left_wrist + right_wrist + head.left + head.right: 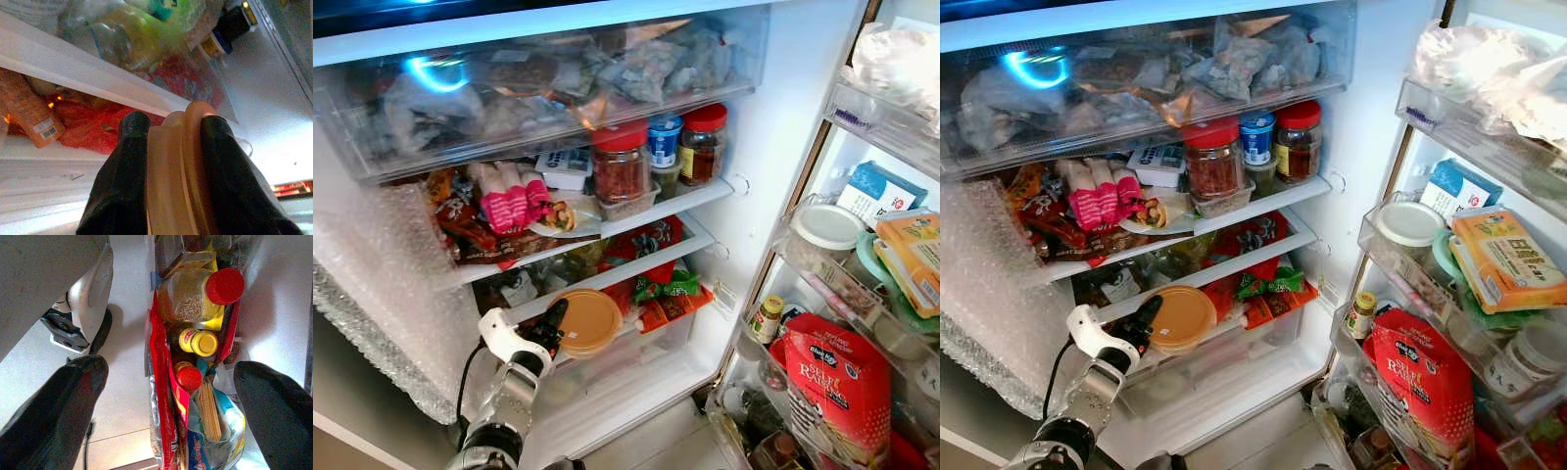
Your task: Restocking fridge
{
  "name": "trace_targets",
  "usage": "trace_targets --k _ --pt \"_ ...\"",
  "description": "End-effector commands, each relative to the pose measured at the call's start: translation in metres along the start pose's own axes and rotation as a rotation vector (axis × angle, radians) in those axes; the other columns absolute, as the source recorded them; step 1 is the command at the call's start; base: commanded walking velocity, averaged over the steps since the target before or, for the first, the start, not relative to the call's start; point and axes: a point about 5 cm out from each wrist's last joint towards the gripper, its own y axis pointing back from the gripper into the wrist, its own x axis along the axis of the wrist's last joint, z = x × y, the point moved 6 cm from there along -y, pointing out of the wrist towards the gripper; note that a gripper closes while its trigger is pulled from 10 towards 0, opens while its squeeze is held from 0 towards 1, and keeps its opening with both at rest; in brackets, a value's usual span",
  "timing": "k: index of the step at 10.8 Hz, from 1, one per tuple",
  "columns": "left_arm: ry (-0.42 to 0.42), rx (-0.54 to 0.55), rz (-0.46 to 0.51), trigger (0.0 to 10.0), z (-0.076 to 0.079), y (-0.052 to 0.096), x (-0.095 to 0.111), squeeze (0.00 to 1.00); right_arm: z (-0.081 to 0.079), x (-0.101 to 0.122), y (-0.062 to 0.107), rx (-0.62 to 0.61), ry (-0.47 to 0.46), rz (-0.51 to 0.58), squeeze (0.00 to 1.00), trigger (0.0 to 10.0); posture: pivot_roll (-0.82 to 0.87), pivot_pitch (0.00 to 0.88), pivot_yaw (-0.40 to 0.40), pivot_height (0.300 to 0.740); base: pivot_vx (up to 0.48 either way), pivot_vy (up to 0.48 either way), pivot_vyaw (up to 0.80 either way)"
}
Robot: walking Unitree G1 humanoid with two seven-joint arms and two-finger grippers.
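The left tool (551, 328) grips the round tan container (588, 321) edge-on, just before the lower shelf (636, 266), flat face away from the fridge interior.

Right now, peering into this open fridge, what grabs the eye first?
The left end effector pinches an orange-lidded round container at the lower shelf's front edge. Above stand two red-lidded jars, and a red flour bag fills the door rack on the right.
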Motion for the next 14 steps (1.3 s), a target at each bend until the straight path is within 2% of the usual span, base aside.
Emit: trace_targets --k 1,10,14 --pt "-0.028 -0.032 -0.036 10.0 0.008 -0.003 -0.005 0.0 0.0 -0.002 0.0 -0.001 -0.002 -0.006 0.0 10.0 -0.29 0.0 0.025 0.653 0.0 0.0 0.0" --pt "-0.066 -0.092 -0.093 10.0 0.012 -0.001 -0.015 0.0 0.001 -0.001 0.0 -0.018 -0.003 -0.013 0.0 10.0 -0.28 0.0 0.03 0.653 0.0 0.0 0.0" --pt "-0.081 -0.103 -0.109 10.0 0.012 0.0 -0.017 0.0 0.0 0.0 -0.001 -0.018 -0.002 -0.017 0.0 10.0 -0.28 0.0 0.036 0.653 0.273 0.0 0.0"
